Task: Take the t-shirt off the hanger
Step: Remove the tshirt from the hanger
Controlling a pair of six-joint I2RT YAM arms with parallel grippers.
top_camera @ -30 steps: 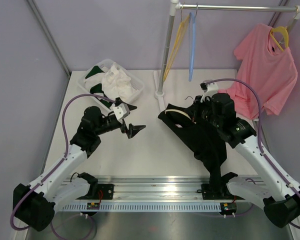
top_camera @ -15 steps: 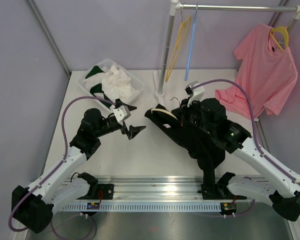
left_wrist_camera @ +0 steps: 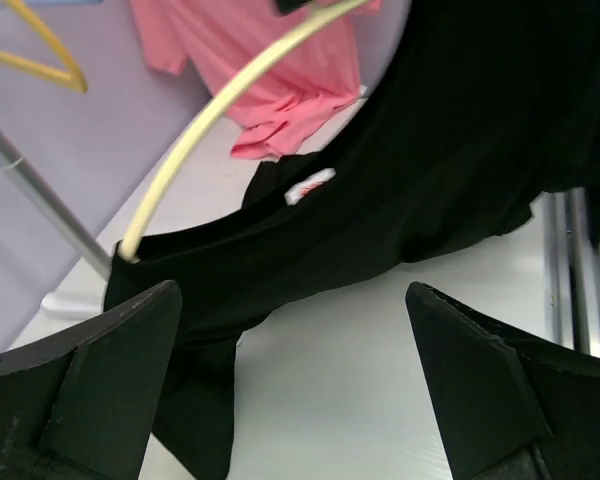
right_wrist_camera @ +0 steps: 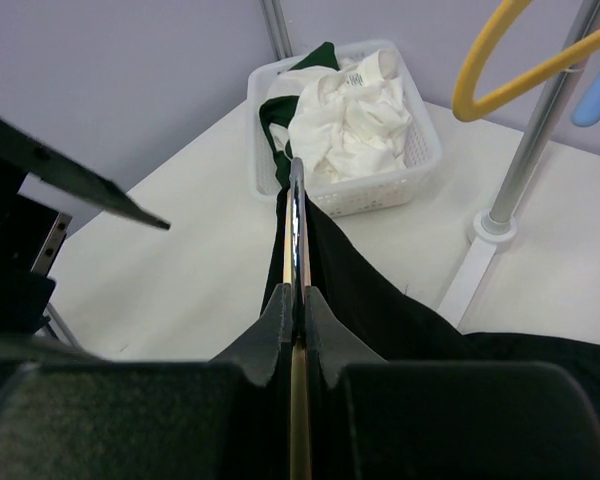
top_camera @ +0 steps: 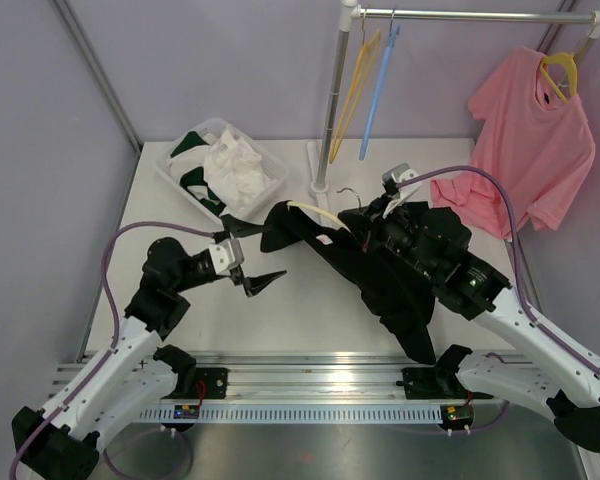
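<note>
Shifted since half a second back: right gripper (top_camera: 368, 218) has carried the black t-shirt (top_camera: 385, 280) and its cream hanger (top_camera: 308, 207) leftward to mid-table; left gripper (top_camera: 250, 256) has drawn back toward the near edge.

Top view: shirt is limp matte cloth, draped from centre toward the near-right. Left jaws wide apart, empty, near the shirt's left tip. Perforated white basket (top_camera: 166, 168) at far-left corner.

Left wrist: wedge-shaped black fingers (left_wrist_camera: 90, 400) spread wide, nothing between. Smooth curved hanger bar emerges from the collar.

Right wrist: fingers (right_wrist_camera: 268, 335) pinched tight on the hanger's thin edge.
</note>
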